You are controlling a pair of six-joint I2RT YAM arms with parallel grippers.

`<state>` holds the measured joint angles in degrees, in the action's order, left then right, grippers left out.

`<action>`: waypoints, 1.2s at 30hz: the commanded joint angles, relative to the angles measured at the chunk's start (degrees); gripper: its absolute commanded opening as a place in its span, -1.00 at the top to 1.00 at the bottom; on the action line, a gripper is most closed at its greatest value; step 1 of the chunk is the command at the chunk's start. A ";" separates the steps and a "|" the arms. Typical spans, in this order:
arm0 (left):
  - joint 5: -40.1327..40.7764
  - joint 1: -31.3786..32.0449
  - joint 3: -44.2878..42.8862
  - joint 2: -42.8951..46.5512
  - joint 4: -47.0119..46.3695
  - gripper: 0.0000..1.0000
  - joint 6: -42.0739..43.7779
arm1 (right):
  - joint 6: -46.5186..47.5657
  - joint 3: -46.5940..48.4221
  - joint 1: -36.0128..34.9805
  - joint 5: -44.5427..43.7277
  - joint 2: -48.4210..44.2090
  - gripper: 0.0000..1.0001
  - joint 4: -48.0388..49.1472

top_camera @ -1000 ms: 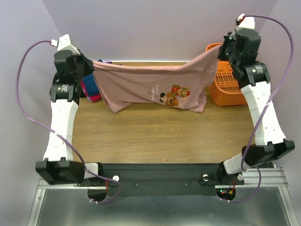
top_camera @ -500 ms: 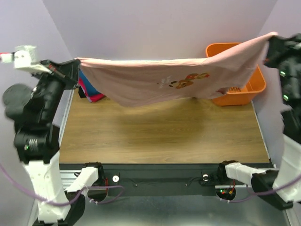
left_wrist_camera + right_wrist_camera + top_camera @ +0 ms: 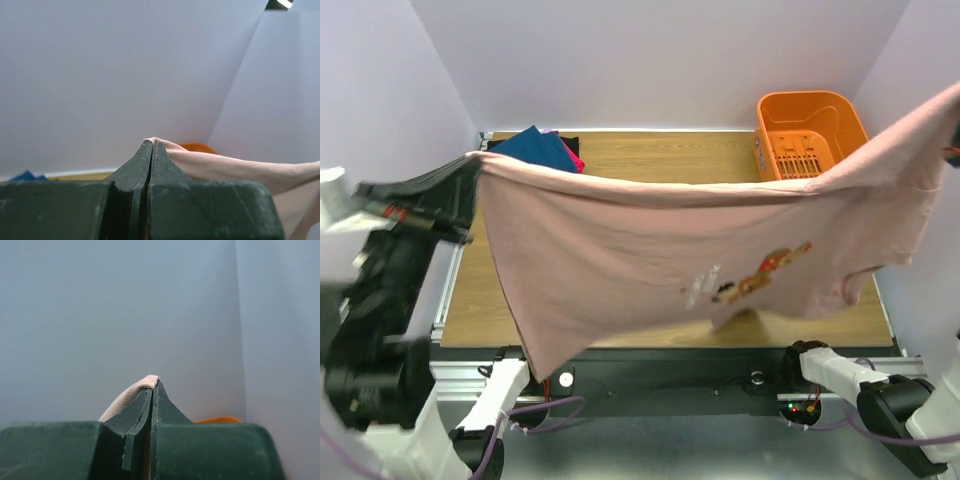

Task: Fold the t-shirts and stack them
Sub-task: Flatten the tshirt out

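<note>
Jaws pinch the dusty-pink t-shirt stretched wide, print showing.

The dusty-pink printed t-shirt hung stretched between the left fingers and right fingers; a folded navy t-shirt lay beyond the left fingers.

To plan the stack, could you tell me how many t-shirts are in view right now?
3 for certain: a pink shirt held stretched above the table, and a navy shirt folded on a magenta one at the far left. The pink shirt may hide others.
</note>
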<state>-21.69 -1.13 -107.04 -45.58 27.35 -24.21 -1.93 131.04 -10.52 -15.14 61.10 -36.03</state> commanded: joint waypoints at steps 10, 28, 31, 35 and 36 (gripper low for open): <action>-2.30 -0.19 26.27 -10.39 -10.56 1.00 0.30 | -3.25 -20.73 0.24 3.36 11.93 0.99 2.63; -0.46 -0.19 14.94 -15.95 -7.32 1.00 7.15 | -2.37 -15.47 0.15 3.62 14.32 0.99 6.15; 1.21 -0.28 11.08 -13.93 -4.33 1.00 7.33 | -2.11 -14.59 0.15 3.36 10.80 0.99 6.15; 5.94 -0.28 6.16 -9.71 -2.04 1.00 7.51 | -1.50 -11.96 0.15 3.18 6.41 0.99 6.15; 6.74 -0.28 4.06 -7.87 -1.69 1.00 7.77 | -1.32 -11.17 0.24 3.10 5.18 0.99 6.06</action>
<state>-19.03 -1.15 -96.36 -59.90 26.24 -17.96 -4.51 115.18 -10.55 -10.98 71.16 -35.35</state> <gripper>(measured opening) 0.073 0.022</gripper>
